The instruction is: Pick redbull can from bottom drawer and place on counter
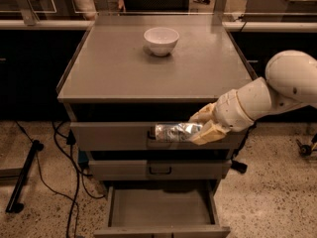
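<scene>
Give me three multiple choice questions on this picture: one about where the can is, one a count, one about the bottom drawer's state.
1. Where is the redbull can? A: in the gripper, before the top drawer. B: on the floor. C: on the glass ledge.
2. How many bowls stand on the counter? A: none. B: one. C: two.
3. The bottom drawer is: A: shut. B: open, holding a can. C: open, no can inside.
Answers: A, the gripper is shut on it; B, one white bowl; C, its bare floor shows.
</scene>
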`<state>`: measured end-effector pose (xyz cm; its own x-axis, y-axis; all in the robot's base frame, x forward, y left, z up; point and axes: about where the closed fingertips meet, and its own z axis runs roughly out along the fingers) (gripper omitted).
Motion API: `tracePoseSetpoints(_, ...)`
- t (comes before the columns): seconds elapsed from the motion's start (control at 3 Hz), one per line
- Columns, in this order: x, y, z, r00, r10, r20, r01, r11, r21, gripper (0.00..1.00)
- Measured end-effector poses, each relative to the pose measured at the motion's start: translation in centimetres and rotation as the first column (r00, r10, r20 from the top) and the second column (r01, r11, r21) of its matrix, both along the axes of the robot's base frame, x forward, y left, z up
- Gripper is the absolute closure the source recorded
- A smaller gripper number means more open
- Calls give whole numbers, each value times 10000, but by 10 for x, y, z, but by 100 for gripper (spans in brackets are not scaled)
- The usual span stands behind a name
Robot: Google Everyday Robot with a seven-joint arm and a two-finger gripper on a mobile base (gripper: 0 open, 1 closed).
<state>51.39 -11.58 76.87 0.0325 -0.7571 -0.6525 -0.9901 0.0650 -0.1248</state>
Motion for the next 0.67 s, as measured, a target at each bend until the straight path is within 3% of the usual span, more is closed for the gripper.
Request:
tracePoseSetpoints(0.33, 10, 3, 49, 9994, -336, 14, 337, 9992, -197, 100)
tracePoseSetpoints(0.67, 28, 2, 107, 9969, -655, 439, 675, 9966, -463, 100)
